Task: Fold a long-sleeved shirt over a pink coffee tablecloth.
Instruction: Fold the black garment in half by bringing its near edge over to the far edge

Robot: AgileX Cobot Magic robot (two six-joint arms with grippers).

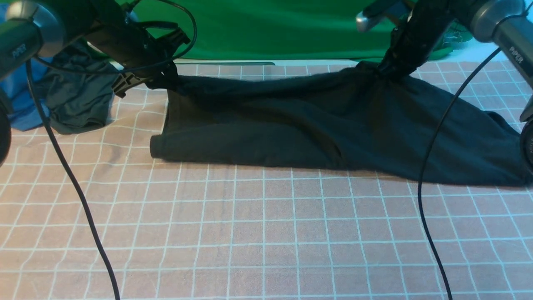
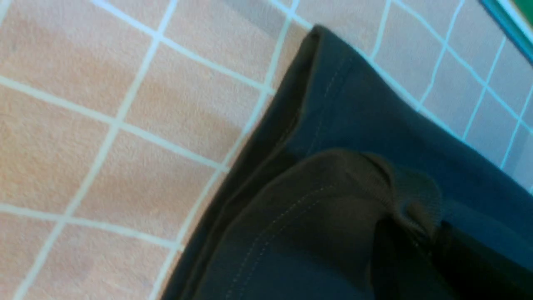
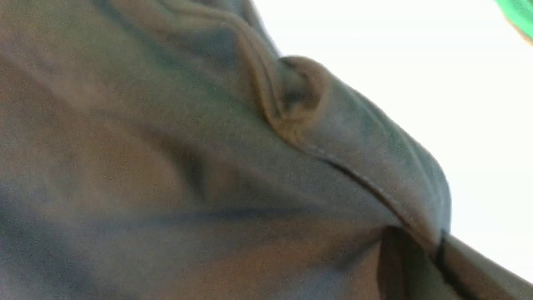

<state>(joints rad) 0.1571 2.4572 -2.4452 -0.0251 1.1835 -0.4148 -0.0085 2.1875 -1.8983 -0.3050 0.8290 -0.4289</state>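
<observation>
Black soft knit: the long-sleeved shirt (image 1: 316, 129) sags in a slack span between the two grips, its near edge lying on the pink coffee tablecloth (image 1: 266, 233) below them. The left end effector (image 1: 165, 80) is pinched tight on a hemmed corner; the right end effector (image 1: 388, 69) is clamped on a bunched seam — both holding cloth. Light, floppy stuff, I'd judge — it will drape and stretch rather than slip, so the stitched edges look the safest places to hold.

pink tablecloth (image 1: 266, 233), black shirt (image 1: 312, 125) on top
</observation>
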